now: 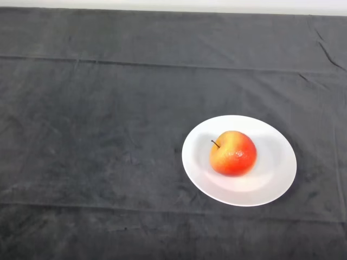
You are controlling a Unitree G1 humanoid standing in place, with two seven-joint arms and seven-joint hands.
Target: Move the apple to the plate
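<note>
APPLE ON PLATE

Item 1: plate (274, 181), white, round, w/ shallow rim, right of centre on the dark cloth (97, 141).
Item 2: apple (233, 153), red-yellow, sits on plate approx. mid-dish, stem up and tilted left.
Far side: cloth creased, pale strip beyond its back edge.

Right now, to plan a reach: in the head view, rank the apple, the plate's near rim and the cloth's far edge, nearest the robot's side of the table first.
1. Plate's near rim, right of centre.
2. Apple, on the plate.
3. Cloth's far edge, along the top.
</note>
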